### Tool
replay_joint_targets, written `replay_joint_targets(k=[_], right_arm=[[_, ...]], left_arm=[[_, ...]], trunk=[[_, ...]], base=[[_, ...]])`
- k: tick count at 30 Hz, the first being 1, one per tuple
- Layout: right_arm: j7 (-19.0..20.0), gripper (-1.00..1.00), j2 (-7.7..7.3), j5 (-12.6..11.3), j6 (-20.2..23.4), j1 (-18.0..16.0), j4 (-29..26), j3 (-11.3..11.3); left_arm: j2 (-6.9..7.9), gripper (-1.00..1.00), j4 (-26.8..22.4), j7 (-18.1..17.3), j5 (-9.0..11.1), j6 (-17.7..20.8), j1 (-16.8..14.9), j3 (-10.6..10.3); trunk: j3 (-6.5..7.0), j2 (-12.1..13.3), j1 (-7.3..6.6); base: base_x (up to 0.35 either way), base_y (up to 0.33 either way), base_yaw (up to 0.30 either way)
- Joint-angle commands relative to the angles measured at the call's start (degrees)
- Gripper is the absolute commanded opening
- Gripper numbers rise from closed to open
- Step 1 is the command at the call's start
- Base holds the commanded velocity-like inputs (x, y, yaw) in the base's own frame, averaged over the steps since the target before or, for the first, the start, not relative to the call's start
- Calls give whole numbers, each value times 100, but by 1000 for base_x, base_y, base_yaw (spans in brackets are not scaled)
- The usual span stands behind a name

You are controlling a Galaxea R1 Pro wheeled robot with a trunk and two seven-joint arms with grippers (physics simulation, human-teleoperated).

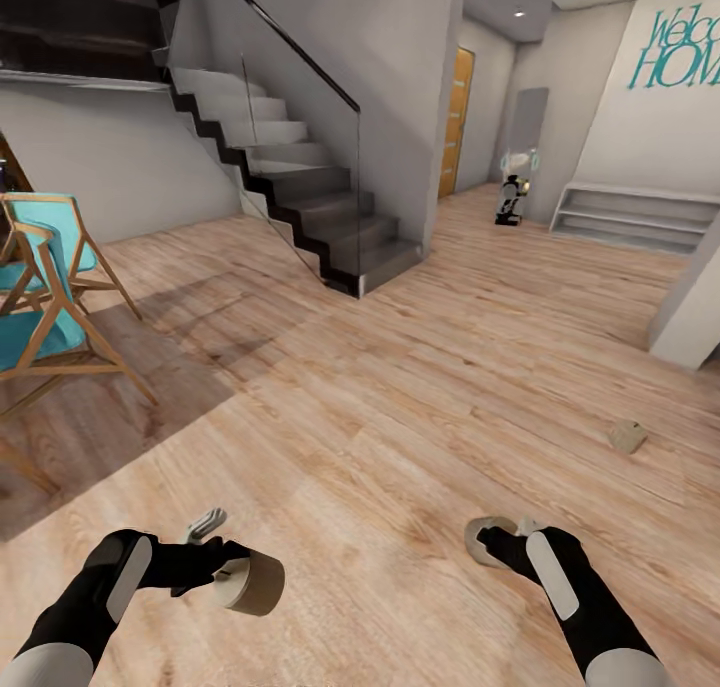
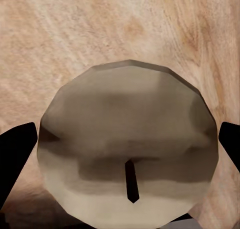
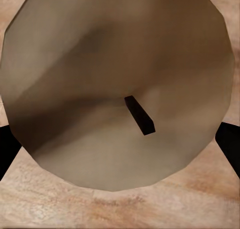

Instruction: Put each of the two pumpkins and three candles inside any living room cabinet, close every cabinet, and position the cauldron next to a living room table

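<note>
My left gripper point(image 1: 232, 573) is shut on a squat beige candle point(image 1: 254, 583), held low over the wooden floor at the near left. In the left wrist view that candle point(image 2: 127, 144) shows its flat round top and dark wick between the black fingers point(image 2: 15, 159). On the near right, my right gripper point(image 1: 497, 540) is shut on a second candle point(image 1: 484, 541); the right wrist view shows this candle point(image 3: 115, 84) close up. A third candle point(image 1: 627, 435) lies on the floor to the right, farther ahead. The pumpkins, cabinet and cauldron are out of view.
A staircase point(image 1: 300, 187) with a glass rail rises ahead at the left. Teal wooden chairs point(image 1: 45, 297) stand in a patch of shadow at the far left. A low white shelf point(image 1: 640, 217) and a white wall corner point(image 1: 690, 312) are at the right. Open wooden floor point(image 1: 420, 367) stretches ahead.
</note>
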Motion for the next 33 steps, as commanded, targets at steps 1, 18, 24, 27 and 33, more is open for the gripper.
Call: replay_joint_targets(k=[1,18,24,27,33], right_arm=[[-4,-100,0,-2,-6,-1,-2,0],[3,-100,0,-2,-8,-1,27,0],[3,-100,0,-2,-10,-1,34,0],[3,-100,0,-2,-10,-1,33,0],[3,-100,0,-2,-4,-1,36,-5]], left_arm=[[0,-100,-1,-3,35,5,-1,1],[-42,-100,-1,2,26,5,-1,-5],[-46,-100,-1,1,26,5,-1,-5],[-46,-100,-1,-3,26,2,-1,-5],[-44,-100,-1,-13,27,-3,-1,-3]], trunk=[[-5,0,0],[-85,0,0],[-114,0,0],[-128,0,0],[-157,0,0]], base=[[0,0,263],[0,0,263],[0,0,262],[0,0,260],[0,0,258]])
